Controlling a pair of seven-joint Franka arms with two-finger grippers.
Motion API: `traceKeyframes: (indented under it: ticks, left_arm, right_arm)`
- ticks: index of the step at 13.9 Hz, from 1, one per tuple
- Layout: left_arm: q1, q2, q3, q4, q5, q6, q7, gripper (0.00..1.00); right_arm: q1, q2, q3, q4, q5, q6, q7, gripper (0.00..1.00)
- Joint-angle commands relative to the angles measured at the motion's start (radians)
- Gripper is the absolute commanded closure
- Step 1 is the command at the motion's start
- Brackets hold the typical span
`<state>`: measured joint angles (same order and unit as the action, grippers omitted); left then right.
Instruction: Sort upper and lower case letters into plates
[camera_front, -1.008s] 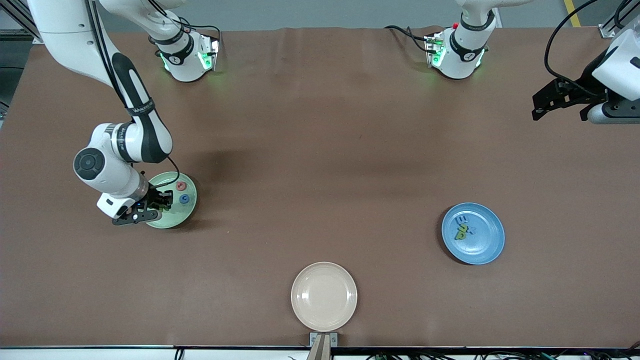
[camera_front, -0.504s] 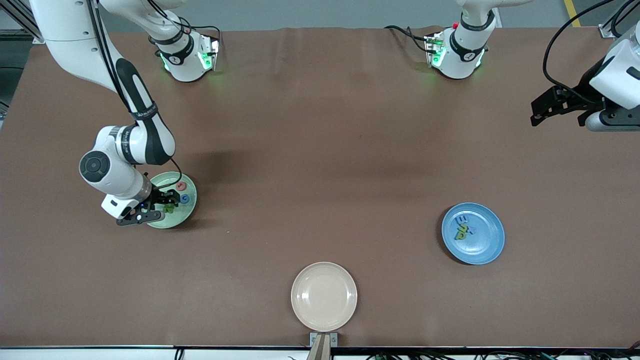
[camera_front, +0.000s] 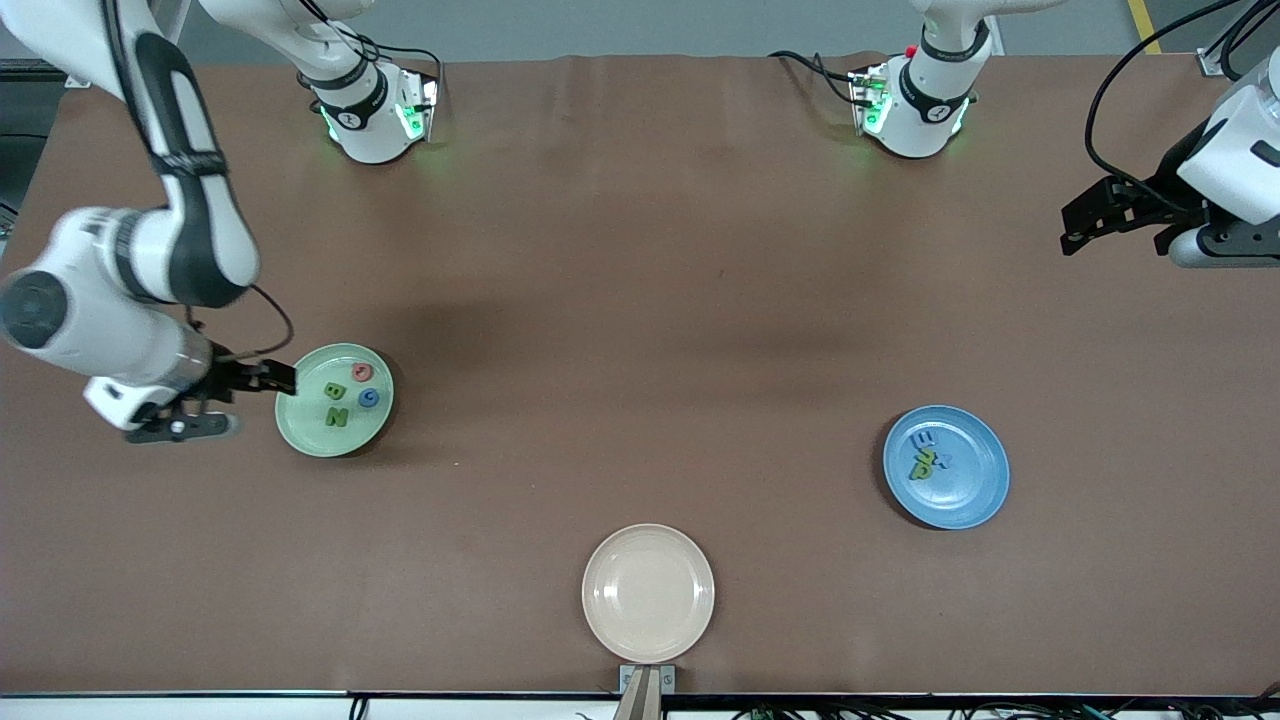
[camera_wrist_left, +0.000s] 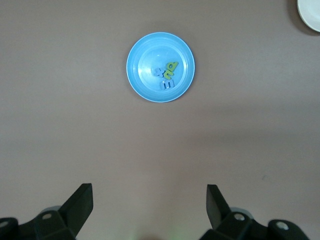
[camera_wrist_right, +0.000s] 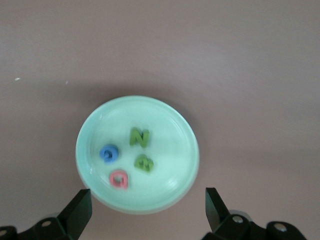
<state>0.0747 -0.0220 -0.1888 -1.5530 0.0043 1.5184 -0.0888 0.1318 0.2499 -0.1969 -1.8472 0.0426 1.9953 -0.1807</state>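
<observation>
At the left edge of the front view the right gripper (camera_front: 262, 385) hangs just off the rim of the pale green plate (camera_front: 300, 430), over the brown table covering (camera_front: 640, 300); its two black fingers stand wide apart with nothing between them. The plate is round, shallow and glossy, lying toward the right arm's end of the table. Four small chunky letters lie inside it: a green N (camera_front: 337, 417), a green B-like piece (camera_front: 334, 392), a pink letter with a hole (camera_front: 362, 372) and a blue rounded letter (camera_front: 370, 397). The right wrist view shows them well apart from the rim, the N (camera_wrist_right: 139, 137) clear in shape, the other three softer and harder to read.

Low in the middle of the front view, at the table edge nearest the camera, sits a beige plate (camera_front: 620, 620), round, smooth and matte.

In the lower right of the front view lies the blue plate (camera_front: 975, 500), the same round shallow form, toward the left arm's end of the table. A tight cluster of letters (camera_front: 928, 458) lies in it, touching one another: a yellow-green piece and pale blue ones, which the left wrist view (camera_wrist_left: 166, 75) shows small but readable.

At the upper right edge the left gripper (camera_front: 1078, 222) waits in the air over the table's end, its black fingers spread fully and empty.
</observation>
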Motion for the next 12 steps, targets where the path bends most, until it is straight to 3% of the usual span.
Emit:
traceKeyframes:
  ticks: [1, 8, 12]
  left_arm:
    - [-0.004, -0.006, 0.002, -0.004, 0.000, 0.017, 0.003, 0.00]
    - [-0.003, 0.002, 0.002, -0.001, 0.000, 0.019, 0.003, 0.00]
    - [-0.004, 0.010, 0.002, -0.001, 0.000, 0.026, 0.003, 0.00]
  right_arm:
    - [-0.014, 0.003, -0.018, 0.190, -0.044, -0.221, 0.009, 0.00]
    - [-0.029, 0.019, -0.029, 0.449, -0.044, -0.418, 0.020, 0.00]
    - [-0.035, 0.017, -0.029, 0.471, -0.026, -0.434, 0.027, 0.00]
